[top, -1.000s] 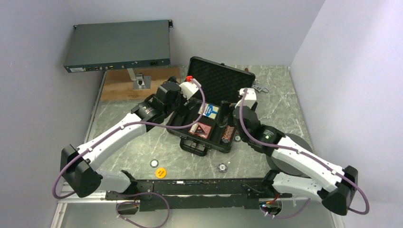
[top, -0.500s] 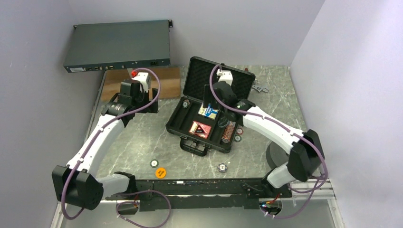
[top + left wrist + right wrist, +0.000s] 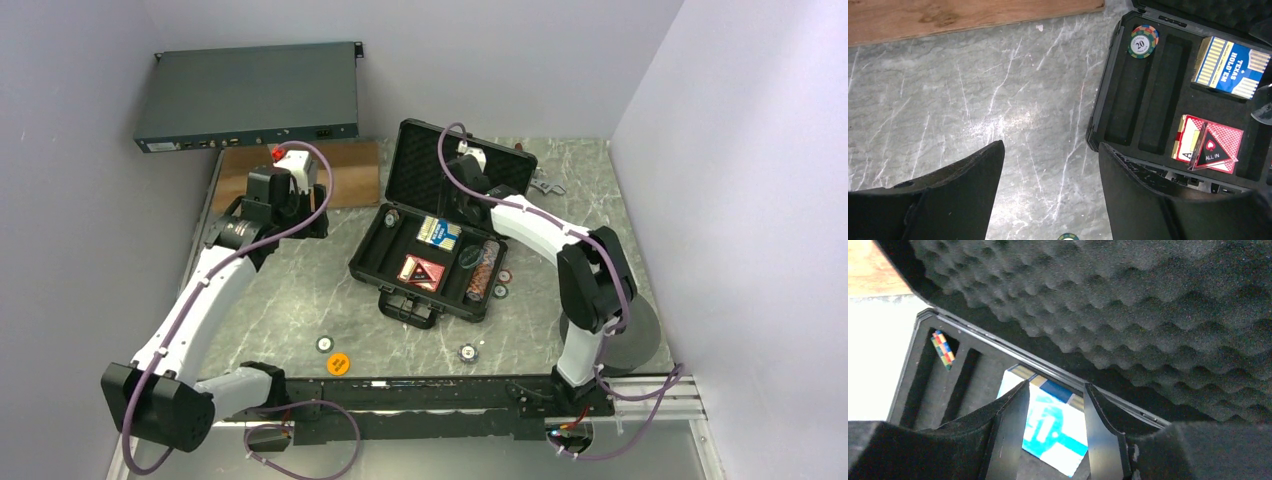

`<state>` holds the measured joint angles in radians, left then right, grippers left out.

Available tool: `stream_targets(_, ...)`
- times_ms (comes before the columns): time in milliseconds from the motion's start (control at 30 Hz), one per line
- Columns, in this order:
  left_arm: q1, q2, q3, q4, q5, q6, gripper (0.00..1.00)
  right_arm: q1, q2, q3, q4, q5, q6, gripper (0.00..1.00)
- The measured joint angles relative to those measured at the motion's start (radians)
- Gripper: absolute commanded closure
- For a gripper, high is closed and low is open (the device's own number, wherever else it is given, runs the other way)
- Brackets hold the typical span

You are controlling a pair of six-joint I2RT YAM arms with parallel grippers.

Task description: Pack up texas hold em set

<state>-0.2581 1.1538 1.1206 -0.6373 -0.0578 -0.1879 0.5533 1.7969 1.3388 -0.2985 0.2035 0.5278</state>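
The left tool (image 3: 1048,200) was released: its two black fingers (image 3: 955,195) stood wide apart, and between them there was nothing, only the grey marbled counter (image 3: 998,100) below. The black case (image 3: 1100,115) lay open on the counter to the right of this tool, apart from it, with its handle (image 3: 408,308) turned toward the near edge. A wooden board (image 3: 973,15) lay on the counter beyond the left tool, and a grey box (image 3: 250,95) stood behind the board. In the left wrist view one small chip (image 3: 1068,236) showed at the bottom edge, under the gap of the fingers. The right tool (image 3: 1053,435) hung inside the open case, in front of the raised lid (image 3: 1148,305) with its bumpy foam. It was also released: the gap between its fingers (image 3: 1009,440) was narrow, and they grasped nothing. Through this gap the blue deck (image 3: 1058,450) was seen, lying below the tool in its compartment at the back of the case. The red deck (image 3: 1193,142) lay in the next compartment toward the handle, with a black triangular marker (image 3: 1215,152) reading ALL IN on top of it. A short stack of chips (image 3: 1142,42) stood at the far end of the leftmost slot, to the left of the right tool. A row of chips (image 3: 483,270) filled the slot on the right side. Two loose chips (image 3: 507,277) lay on the counter just outside the right wall of the case. Two other chips (image 3: 325,344) and the orange disc (image 3: 339,363) lay near the arm bases, well apart from both tools.
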Motion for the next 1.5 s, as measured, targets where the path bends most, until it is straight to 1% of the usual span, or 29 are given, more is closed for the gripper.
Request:
stream_targets(167,-0.004,-0.019,0.0,0.001,0.009,0.01,0.3,-0.014,0.039,0.008,0.002,-0.003,0.0,0.57)
stream_targets(367,-0.011,-0.021,0.0,0.0,0.013,0.011,0.32,-0.019,0.079,0.008,0.009,-0.004,0.009,0.67)
stream_targets(567,-0.014,-0.021,0.0,0.0,0.013,0.017,0.34,-0.021,0.088,0.0,0.026,-0.024,0.034,0.71)
stream_targets(700,-0.014,-0.019,0.0,0.0,0.012,0.019,0.34,-0.021,0.074,-0.039,0.066,-0.05,0.068,0.74)
stream_targets(867,-0.014,-0.016,0.0,0.0,0.009,0.019,0.34,-0.018,0.053,-0.087,0.099,-0.063,0.107,0.74)
stream_targets(900,-0.014,-0.016,0.0,0.0,0.009,0.019,0.34,-0.016,0.049,-0.097,0.109,-0.059,0.114,0.73)
stream_targets(1000,-0.014,-0.016,0.0,0.0,0.009,0.019,0.34,-0.014,0.038,-0.123,0.14,-0.053,0.132,0.59)
stream_targets(1067,-0.014,-0.013,0.0,0.0,0.009,0.019,0.34,-0.012,0.026,-0.142,0.159,-0.051,0.139,0.52)
stream_targets(1300,-0.014,-0.01,0.0,0.0,0.008,0.019,0.35,-0.002,-0.004,-0.17,0.174,-0.035,0.122,0.39)
stream_targets(1333,-0.014,-0.01,0.0,0.0,0.008,0.019,0.35,0.002,-0.01,-0.17,0.168,-0.03,0.114,0.36)
stream_targets(1500,-0.014,-0.01,0.0,0.0,0.005,0.019,0.35,0.014,-0.057,-0.169,0.107,-0.026,0.076,0.29)
